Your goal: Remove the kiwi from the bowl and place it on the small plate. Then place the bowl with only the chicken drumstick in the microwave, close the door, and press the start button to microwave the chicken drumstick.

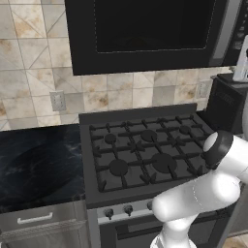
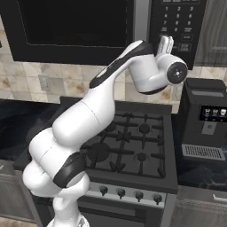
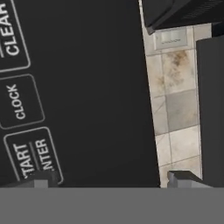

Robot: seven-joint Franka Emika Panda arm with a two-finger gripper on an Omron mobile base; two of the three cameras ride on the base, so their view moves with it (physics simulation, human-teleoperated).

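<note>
The microwave [image 2: 106, 31] hangs above the stove [image 2: 128, 146], and its door [image 1: 150, 29] is shut, the dark window with the dotted border facing the room; the control panel [image 2: 177, 22] sits at the right side of the microwave, and the arm reaches up to it from the lower left of the right base view; the pincer [image 2: 165, 44] stands at the lower part of this panel, its fingers pointing upward against the buttons; in the hand view the two finger tips are far apart, one [image 3: 37, 179] just below the START button [image 3: 35, 157] and the other [image 3: 183, 178] over the tiled wall [image 3: 175, 100] beside the microwave, so the pincer is open and grips nothing; above START the hand view shows the CLOCK button [image 3: 19, 101] and the CLEAR button [image 3: 11, 37]; whether the tip really touches the button, I cannot tell; a black coffee machine [image 2: 204, 119] stands on the dark desk [image 2: 195, 170] right of the stove, near the back edge.
</note>
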